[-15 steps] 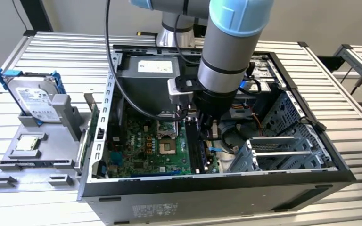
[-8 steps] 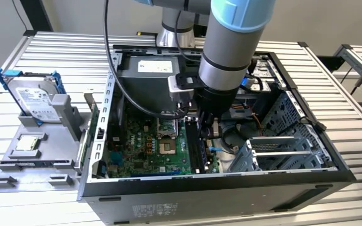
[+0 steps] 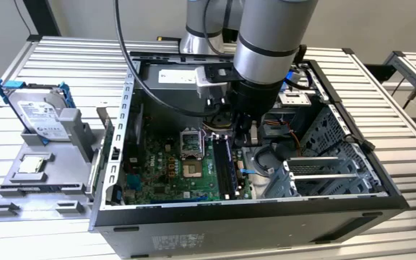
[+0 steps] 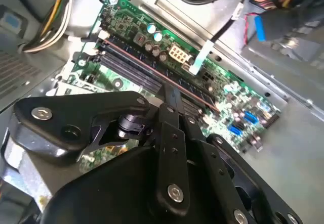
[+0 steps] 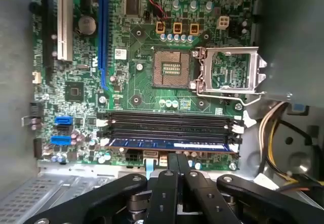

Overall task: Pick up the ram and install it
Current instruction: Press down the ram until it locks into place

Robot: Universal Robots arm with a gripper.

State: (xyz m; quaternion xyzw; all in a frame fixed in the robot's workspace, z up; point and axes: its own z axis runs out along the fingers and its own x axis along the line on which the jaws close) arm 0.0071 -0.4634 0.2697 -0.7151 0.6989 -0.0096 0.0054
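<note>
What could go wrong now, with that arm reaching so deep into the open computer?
The ram sits in the slot nearest the gripper; pressing it off-centre might leave one end unseated. The cables beside the slots could possibly snag the arm.

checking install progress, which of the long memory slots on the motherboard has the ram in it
The slot closest to the gripper: it holds the ram, whose bluish face runs its full length. The other memory slots beside it are bare black channels.
</note>
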